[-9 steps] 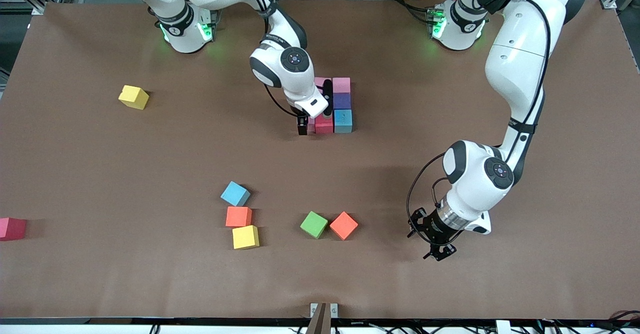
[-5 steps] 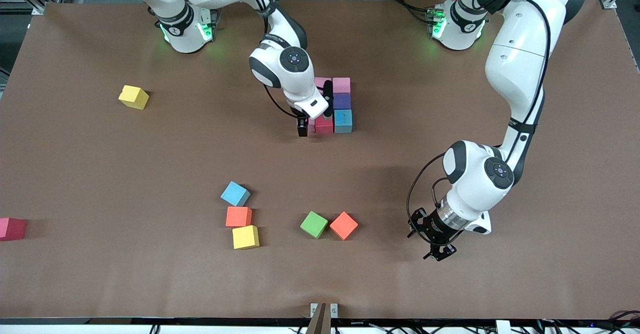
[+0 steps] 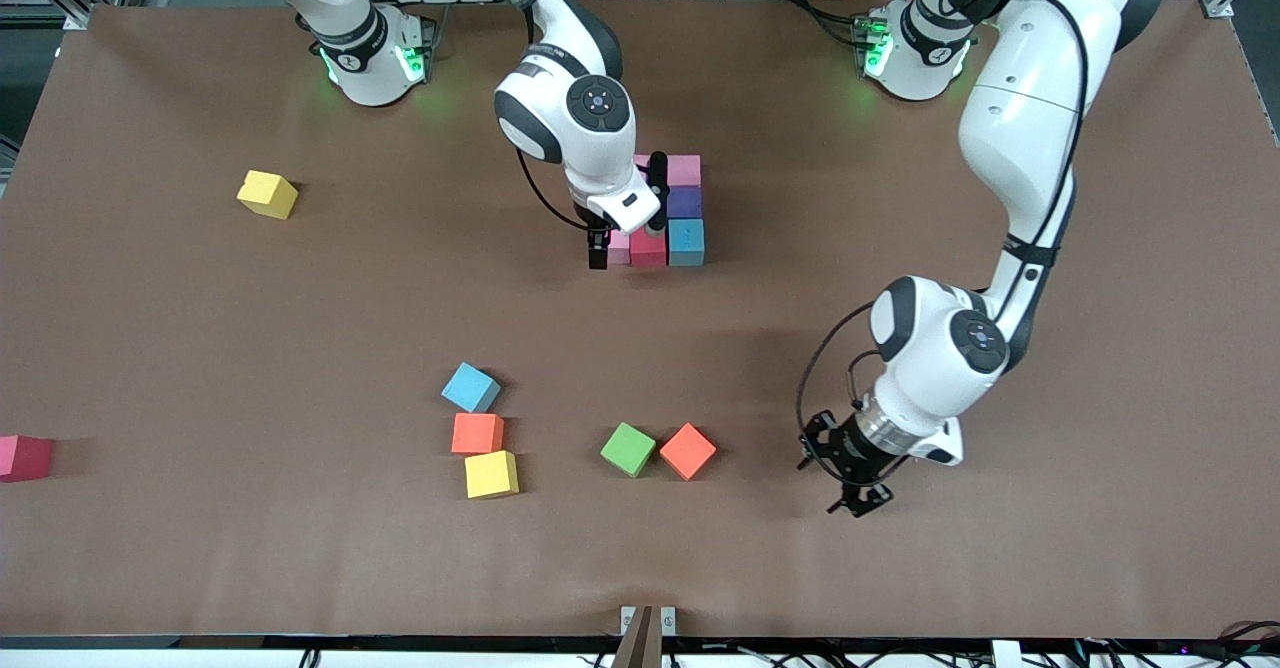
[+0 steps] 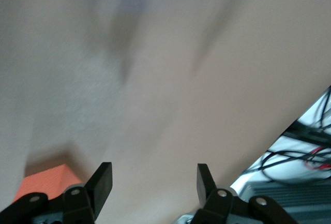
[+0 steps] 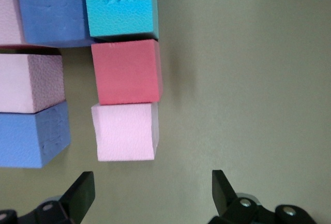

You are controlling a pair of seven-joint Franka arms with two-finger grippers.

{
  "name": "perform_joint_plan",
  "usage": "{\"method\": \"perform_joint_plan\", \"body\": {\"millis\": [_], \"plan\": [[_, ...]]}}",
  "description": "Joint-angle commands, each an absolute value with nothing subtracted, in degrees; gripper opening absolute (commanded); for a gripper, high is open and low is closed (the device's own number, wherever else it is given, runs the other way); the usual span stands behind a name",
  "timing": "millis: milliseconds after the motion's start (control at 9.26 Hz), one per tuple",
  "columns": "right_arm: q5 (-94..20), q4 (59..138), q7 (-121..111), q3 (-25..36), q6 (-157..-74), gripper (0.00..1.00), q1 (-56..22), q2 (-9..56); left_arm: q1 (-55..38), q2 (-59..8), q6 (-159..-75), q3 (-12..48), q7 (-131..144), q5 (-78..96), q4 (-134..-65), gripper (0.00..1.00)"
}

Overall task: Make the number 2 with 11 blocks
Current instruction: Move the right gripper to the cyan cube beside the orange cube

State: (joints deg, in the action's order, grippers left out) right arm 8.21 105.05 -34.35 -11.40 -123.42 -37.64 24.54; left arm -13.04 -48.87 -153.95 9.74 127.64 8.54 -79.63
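Roughly two thirds done, by the count of cubes. Seven cubes of the number 2 (image 3: pixel 684 204) laid touching: a top row of three, one purple under it at the left arm's end, then a middle row of light blue, red and a pink cube (image 5: pixel 125 131). Left to lay: one cube for the fourth row and three for the bottom row.

Right gripper (image 5: pixel 150 189) rising over the pink cube's end of the number 2, fingers spread wide, grasping nothing; looks like a release just made.

Enough stock nearer to the front camera than the number 2: a light blue cube (image 3: pixel 470 387), two orange cubes (image 3: pixel 477 433), a yellow cube (image 3: pixel 491 474), plus a green cube (image 3: pixel 628 449) not wanted.

Left gripper (image 3: pixel 850 490) over bare table (image 3: pixel 1000 568), also nearer than the number 2, fingers parted and empty; likely bound for the orange cube beside the green one.
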Motion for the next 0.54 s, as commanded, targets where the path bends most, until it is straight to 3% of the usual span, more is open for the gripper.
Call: {"method": "perform_joint_plan", "body": {"millis": [0,216,432], "plan": [[6.77,97.95,-35.95,-9.51,-111.78,1.00,-35.43,23.47,-14.33,-48.43,-154.86,9.05,128.85,9.84,-79.45,0.74],[6.94,90.82,-35.68,-3.64,-103.29,1.00,-35.59,23.73,-14.24,-48.78,-156.34,8.44,128.76,9.67,-79.45,0.74],[6.68,88.17,-35.95,1.74,-103.45,1.00,-35.42,24.52,-14.41,-49.39,-157.94,7.39,128.67,9.49,-79.45,0.74]]}}
